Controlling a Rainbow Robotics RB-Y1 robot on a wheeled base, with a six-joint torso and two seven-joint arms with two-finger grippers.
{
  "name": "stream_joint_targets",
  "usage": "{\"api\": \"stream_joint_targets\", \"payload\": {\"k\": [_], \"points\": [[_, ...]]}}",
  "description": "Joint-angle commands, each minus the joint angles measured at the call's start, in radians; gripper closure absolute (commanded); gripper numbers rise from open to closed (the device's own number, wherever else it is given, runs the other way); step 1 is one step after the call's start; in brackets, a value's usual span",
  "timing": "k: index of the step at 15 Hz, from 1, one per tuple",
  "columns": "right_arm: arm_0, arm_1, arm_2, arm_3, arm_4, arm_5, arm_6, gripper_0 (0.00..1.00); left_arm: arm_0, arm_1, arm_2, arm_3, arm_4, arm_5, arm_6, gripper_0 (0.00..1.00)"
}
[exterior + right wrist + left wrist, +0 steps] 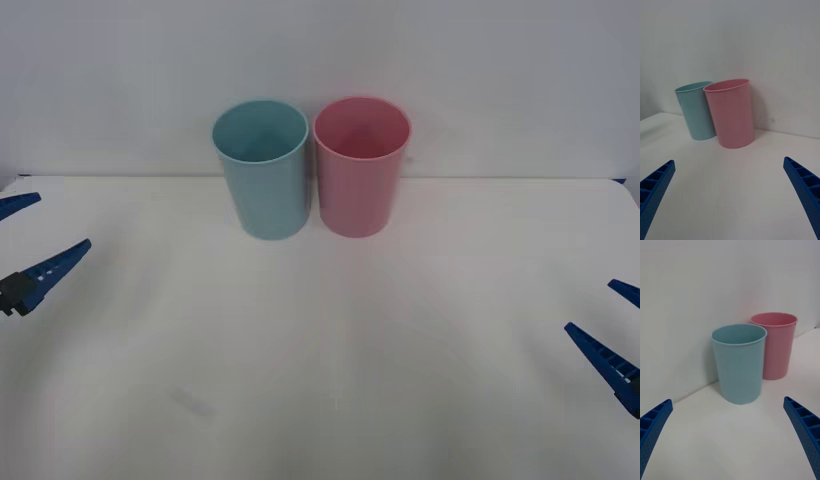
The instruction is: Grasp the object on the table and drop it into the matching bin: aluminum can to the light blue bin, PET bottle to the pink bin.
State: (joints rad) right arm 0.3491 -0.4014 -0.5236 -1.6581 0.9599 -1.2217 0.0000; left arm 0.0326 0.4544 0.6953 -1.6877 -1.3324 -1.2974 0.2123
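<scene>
Both grippers stand wide open and hold nothing. Taking the light blue bin (pixel 261 168) as the landmark, the left gripper (pixel 28 235) hangs over the white table (pixel 320 380) well to that bin's left and nearer the robot, at the edge of the front view; one of its blue ribbed fingers (pixel 50 268) slants toward the bin and the other (pixel 18 205) pokes in farther back. From the left wrist, its two fingers (pixel 655 423) sit far apart at the corners, with bare tabletop (pixel 726 442) between them and the light blue bin (pixel 739 363) ahead. The right gripper (pixel 618 325) hangs well to the right of the light blue bin, past the pink bin (pixel 361 165), and also nearer the robot, its fingers (pixel 600 355) pointing inward from the edge of the front view. From the right wrist, its fingers (pixel 657 187) are likewise spread to the corners over bare table (pixel 730 187). The light blue bin stands upright near the far edge of the table, close to the pale wall (pixel 320 50) behind it. The pink bin stands upright just beside it on its right, their rims close enough that I cannot tell whether they touch. From the right wrist the pink bin (pixel 732 112) is the nearer and partly covers the light blue bin (pixel 696 110); from the left wrist the pink bin (pixel 777 345) stands behind the blue one. Down into both bins the front view shows only their coloured inner walls; whether the can lies in the blue one I cannot tell.
</scene>
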Motion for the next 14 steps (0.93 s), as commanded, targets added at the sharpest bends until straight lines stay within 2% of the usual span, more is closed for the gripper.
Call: {"api": "stream_joint_targets", "payload": {"k": [1,3,12,14], "points": [[0.000,0.000,0.000,0.000,0.000,0.000,0.000,0.00,0.081,0.041,0.006,0.000,0.062,-0.008,-0.030,0.00],[0.000,0.000,0.000,0.000,0.000,0.000,0.000,0.00,0.125,0.044,0.018,0.002,0.088,-0.007,-0.091,0.00],[0.000,0.000,0.000,0.000,0.000,0.000,0.000,0.00,0.193,0.044,0.018,0.005,0.162,-0.007,-0.106,0.00],[0.000,0.000,0.000,0.000,0.000,0.000,0.000,0.00,0.199,0.044,-0.007,0.008,0.188,0.007,-0.111,0.00]]}}
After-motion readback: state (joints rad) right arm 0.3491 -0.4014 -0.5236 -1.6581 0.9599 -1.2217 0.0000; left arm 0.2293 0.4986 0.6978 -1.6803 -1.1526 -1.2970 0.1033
